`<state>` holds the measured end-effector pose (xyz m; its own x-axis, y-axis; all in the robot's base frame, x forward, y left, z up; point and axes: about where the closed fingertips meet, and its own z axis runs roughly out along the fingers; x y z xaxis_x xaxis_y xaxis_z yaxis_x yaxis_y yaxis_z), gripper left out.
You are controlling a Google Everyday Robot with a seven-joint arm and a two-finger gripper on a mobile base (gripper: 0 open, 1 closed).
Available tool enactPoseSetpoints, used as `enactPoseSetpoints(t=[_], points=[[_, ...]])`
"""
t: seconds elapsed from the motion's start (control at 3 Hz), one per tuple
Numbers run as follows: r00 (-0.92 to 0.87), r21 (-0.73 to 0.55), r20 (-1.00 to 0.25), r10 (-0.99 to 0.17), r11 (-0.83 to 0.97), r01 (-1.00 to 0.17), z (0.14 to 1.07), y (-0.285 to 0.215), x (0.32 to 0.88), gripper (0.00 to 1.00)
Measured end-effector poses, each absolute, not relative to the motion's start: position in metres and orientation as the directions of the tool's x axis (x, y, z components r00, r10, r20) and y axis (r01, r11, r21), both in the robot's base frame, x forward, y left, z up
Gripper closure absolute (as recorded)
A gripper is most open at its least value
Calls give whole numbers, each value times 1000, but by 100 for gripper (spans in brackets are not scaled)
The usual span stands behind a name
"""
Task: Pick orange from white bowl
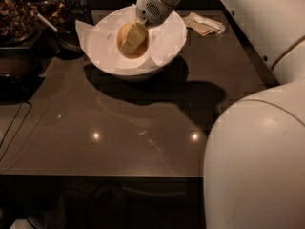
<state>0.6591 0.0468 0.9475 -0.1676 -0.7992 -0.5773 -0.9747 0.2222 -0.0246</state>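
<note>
The orange (124, 35) is held above the middle of the white bowl (100, 46), over the crumpled white paper that lines it. The bowl stands at the back of the dark table. My gripper (133, 39) reaches down over the bowl from the upper right and holds the orange, covering its middle. A pale part of the gripper lies across the fruit's front. The wrist (151, 6) is just above the bowl's far rim.
Dark glass jars (19, 13) with a spoon stand at the back left, next to the bowl. A crumpled paper napkin (205, 24) lies at the back right. My white arm (257, 161) fills the right foreground. A cable (14, 128) runs along the left edge.
</note>
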Motion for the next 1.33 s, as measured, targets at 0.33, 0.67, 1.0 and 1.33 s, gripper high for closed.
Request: enactPoseSetpoints(t=[0.33,0.67,1.0,1.33], points=[[-154,-42,-624,-766,230,-972,956,47,631,100],[-151,-63,-655,-740,253,-965,962,48,601,100],[-153,-97,-672,-725,291,-952,968,51,570,100],[-174,-122,-679,-713,343,-931,973,54,540,100]])
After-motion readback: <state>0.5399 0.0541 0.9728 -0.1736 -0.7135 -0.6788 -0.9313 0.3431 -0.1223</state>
